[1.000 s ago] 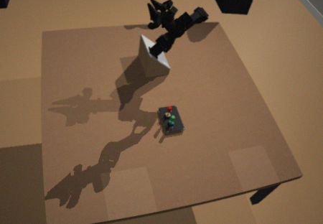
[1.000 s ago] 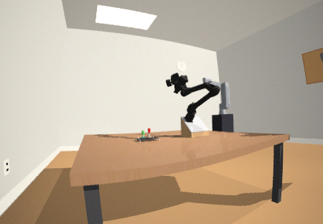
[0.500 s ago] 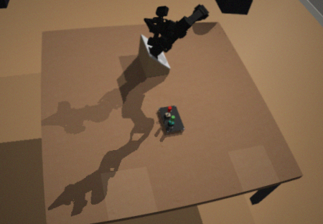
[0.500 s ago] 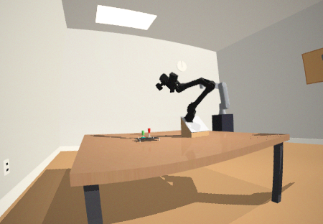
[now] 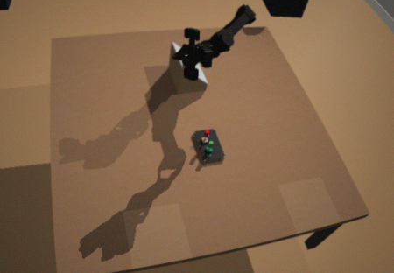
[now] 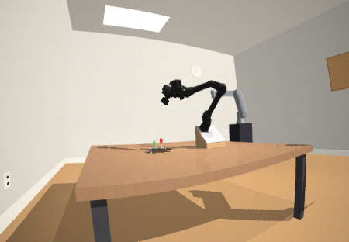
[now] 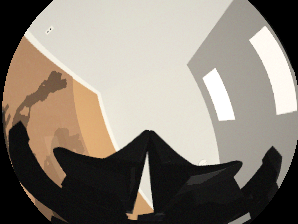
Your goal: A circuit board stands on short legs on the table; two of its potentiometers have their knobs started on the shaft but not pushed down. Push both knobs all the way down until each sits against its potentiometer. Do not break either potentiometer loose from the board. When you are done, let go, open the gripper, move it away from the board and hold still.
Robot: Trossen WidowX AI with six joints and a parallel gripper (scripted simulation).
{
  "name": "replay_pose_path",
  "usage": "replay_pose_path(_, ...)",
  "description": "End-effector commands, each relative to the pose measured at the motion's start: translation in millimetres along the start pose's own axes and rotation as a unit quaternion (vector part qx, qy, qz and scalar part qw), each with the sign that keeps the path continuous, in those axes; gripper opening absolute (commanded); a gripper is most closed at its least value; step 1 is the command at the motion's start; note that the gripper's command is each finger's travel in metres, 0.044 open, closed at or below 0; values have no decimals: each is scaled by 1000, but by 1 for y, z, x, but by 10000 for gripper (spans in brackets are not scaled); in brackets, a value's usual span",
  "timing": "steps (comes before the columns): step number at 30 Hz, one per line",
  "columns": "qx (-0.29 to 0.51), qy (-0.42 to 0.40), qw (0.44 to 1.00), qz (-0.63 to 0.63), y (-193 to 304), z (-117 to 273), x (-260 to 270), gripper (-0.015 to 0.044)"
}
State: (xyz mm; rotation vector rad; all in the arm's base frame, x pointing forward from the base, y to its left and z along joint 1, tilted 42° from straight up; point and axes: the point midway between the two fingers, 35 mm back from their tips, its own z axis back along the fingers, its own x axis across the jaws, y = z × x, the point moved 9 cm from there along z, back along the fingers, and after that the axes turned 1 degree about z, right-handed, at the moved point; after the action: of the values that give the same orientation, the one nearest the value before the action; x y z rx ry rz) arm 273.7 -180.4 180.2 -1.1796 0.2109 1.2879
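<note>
The dark circuit board (image 5: 218,151) (image 6: 165,149) stands low on the table. A red knob (image 5: 207,132) (image 6: 161,140) and a green knob (image 5: 211,143) (image 6: 154,143) stand up above it; in the exterior view a pale shaft shows under the red one. How far each knob sits from its potentiometer is too small to tell. A teal part (image 5: 208,150) and a pale round part (image 5: 204,140) are also on the board. My gripper (image 5: 175,57) (image 7: 148,133) is shut with nothing between its fingertips, high above the table near the arm's base, well away from the board.
The arm's wedge-shaped base mount (image 5: 188,86) (image 6: 209,136) stands behind the board on the wooden table (image 5: 263,161) (image 6: 233,158). The arm's shadow falls on the table left of the board. A grey arm on a dark pedestal (image 6: 240,133) stands beyond the table.
</note>
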Motion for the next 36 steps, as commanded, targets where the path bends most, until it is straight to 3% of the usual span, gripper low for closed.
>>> replay_pose_path(1, -1, -57, 998, 16, -8, -5, 14, 0)
replay_pose_path(18, 31, -331, 940, 76, -33, -11, 86, 0)
replay_pose_path(36, 125, -584, 797, 89, -46, 9, 153, 0)
